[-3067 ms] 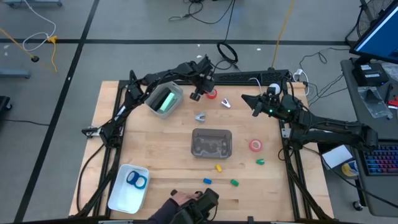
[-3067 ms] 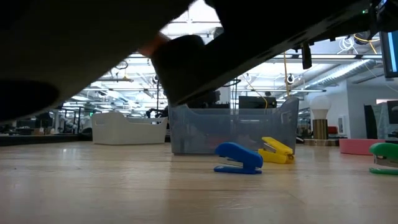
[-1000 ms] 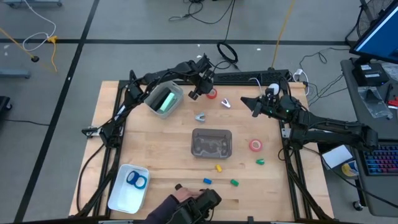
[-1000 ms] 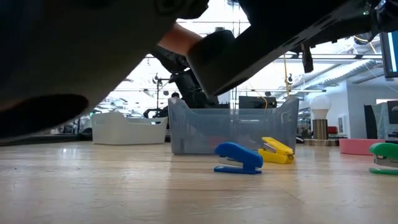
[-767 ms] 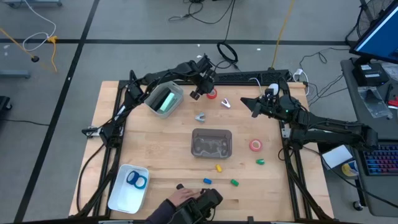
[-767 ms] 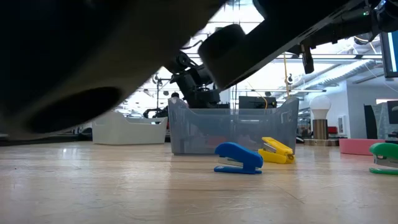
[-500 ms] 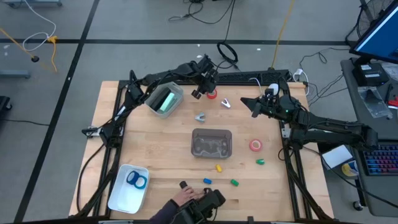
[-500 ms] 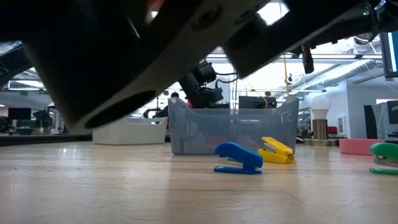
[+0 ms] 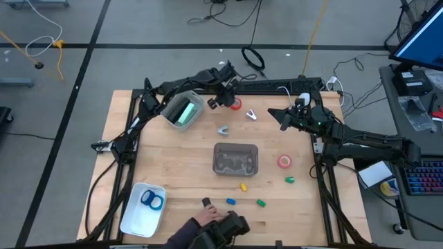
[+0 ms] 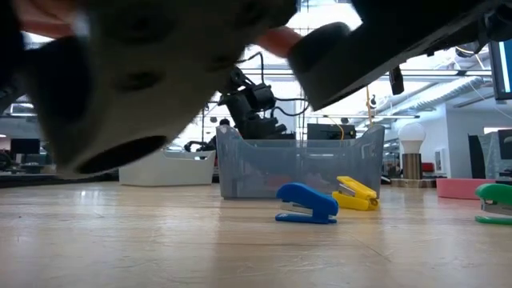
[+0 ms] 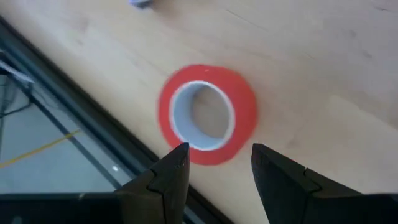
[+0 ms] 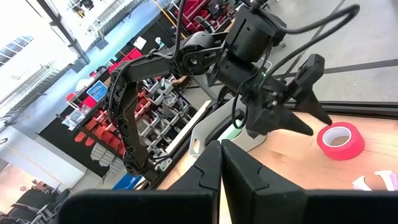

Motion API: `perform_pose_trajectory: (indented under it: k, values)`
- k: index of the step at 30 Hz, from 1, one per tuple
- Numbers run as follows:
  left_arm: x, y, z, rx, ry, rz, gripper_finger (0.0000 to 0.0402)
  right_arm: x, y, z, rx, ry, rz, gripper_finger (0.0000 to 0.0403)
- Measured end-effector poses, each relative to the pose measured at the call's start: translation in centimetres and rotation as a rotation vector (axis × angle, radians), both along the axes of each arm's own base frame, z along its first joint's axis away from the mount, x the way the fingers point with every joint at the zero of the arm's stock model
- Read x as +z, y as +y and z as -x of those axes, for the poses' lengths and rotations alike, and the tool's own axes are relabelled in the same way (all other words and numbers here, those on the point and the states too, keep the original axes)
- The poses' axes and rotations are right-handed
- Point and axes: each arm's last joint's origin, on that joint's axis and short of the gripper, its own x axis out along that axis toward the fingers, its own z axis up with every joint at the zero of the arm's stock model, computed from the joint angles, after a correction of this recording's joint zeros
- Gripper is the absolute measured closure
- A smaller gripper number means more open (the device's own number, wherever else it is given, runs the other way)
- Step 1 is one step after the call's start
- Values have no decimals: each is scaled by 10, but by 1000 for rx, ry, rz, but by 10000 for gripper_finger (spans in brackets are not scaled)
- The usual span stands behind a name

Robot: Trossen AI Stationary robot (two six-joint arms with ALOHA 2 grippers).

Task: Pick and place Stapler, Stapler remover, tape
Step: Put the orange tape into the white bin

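A red tape roll (image 11: pixel 207 115) lies flat on the table near its far edge (image 9: pixel 237 104). My left gripper (image 11: pixel 217 163) hovers open just above it, slanting down, both fingers to the left of the roll without touching (image 9: pixel 225 102). My right gripper (image 12: pixel 221 163) is shut and holds nothing. It points level at the far right (image 9: pixel 282 119). A pink-red tape roll (image 9: pixel 284 161) lies right of the clear bin (image 9: pixel 235 158). Two stapler removers (image 9: pixel 223 129) (image 9: pixel 250 115) and the small staplers, yellow (image 10: pixel 355 193), blue (image 10: pixel 306 202) and green (image 9: pixel 261 203), lie on the table.
A white tray (image 9: pixel 135 216) at the near left holds blue tape rolls (image 9: pixel 152 200). A green-lit container (image 9: pixel 183 111) stands left of my left gripper. A person's hand (image 9: pixel 206 218) with a dark object reaches in at the near edge and blocks much of the low view.
My left gripper has rolled about its own axis above the red tape roll, staying in place and open. The person's hand with the dark object has shifted along the near edge toward the right.
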Motion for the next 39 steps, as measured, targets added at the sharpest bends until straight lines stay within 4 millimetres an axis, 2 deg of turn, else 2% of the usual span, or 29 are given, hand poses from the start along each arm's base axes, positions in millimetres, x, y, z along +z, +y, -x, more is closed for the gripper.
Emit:
perform_pose_trajectory:
  k: [10, 13, 15, 28, 39]
  values:
    - [1, 1, -1, -109, -36, -14, 227, 0, 0, 0, -1, -4, -6, 399]
    - [-5, 7, 4, -132, 31, -90, 227, 0, 0, 0, -2, -5, -9, 399]
    - [-13, 11, 8, -142, 54, -72, 227, 0, 0, 0, -1, -5, -9, 399]
    - [-14, 6, 2, -107, 40, -58, 227, -2, 0, 0, -2, 15, -17, 399]
    - [6, -6, -6, -123, -17, -77, 227, -7, 0, 0, 0, 60, -34, 399]
